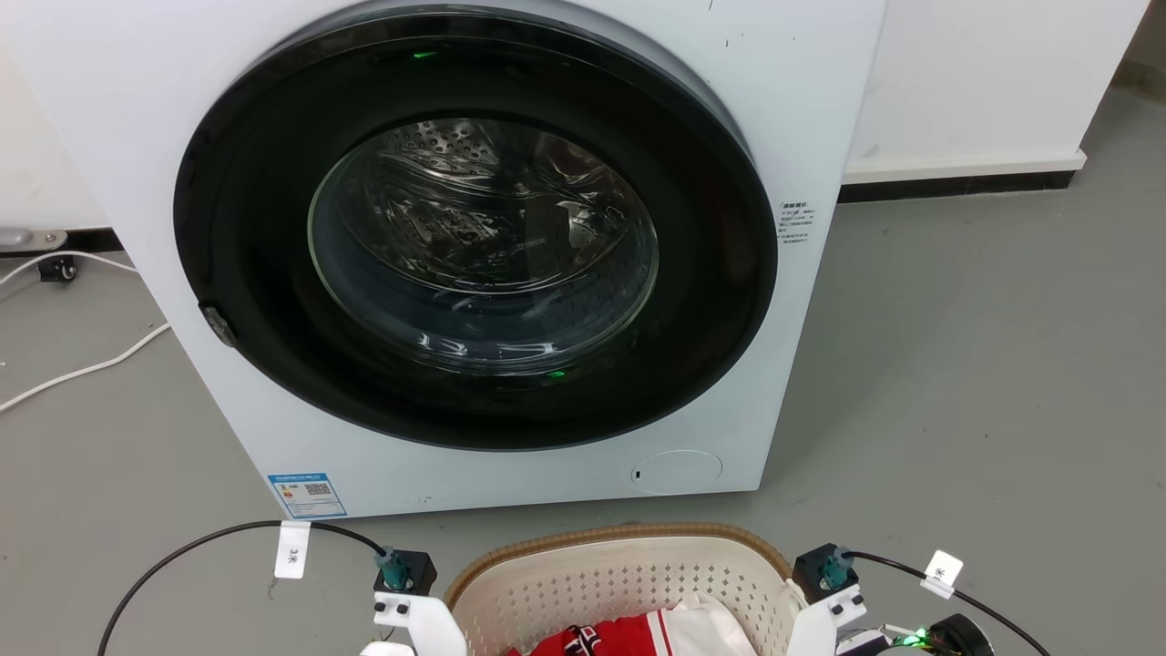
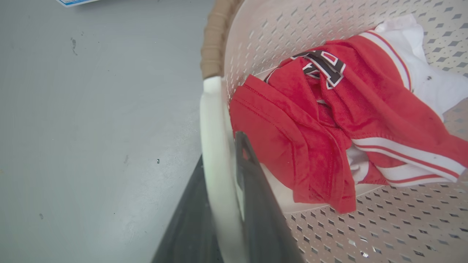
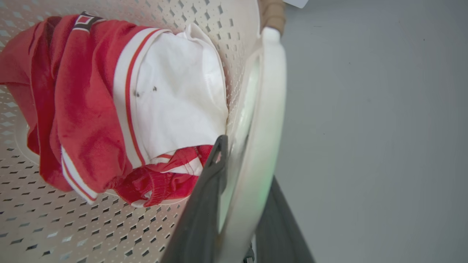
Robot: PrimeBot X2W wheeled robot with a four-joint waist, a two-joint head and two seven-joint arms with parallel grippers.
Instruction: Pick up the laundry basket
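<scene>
My left pincer [image 2: 219, 155] is clamped across the white loop handle [image 2: 214, 120] on the left side of the laundry basket [image 2: 365, 233], with one finger inside the perforated wall and one outside it. My right pincer [image 3: 248, 160] grips the opposite handle [image 3: 268, 91] the same way. The basket lies between my two arms, holding red and white clothes [image 2: 314, 138], just in front of the washer [image 1: 474, 237] that stands on the grey floor [image 1: 956, 364].

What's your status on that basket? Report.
Left gripper clamped on left handle, right gripper on right. Laundry basket holds red-white clothes. Washer stands close ahead.
</scene>
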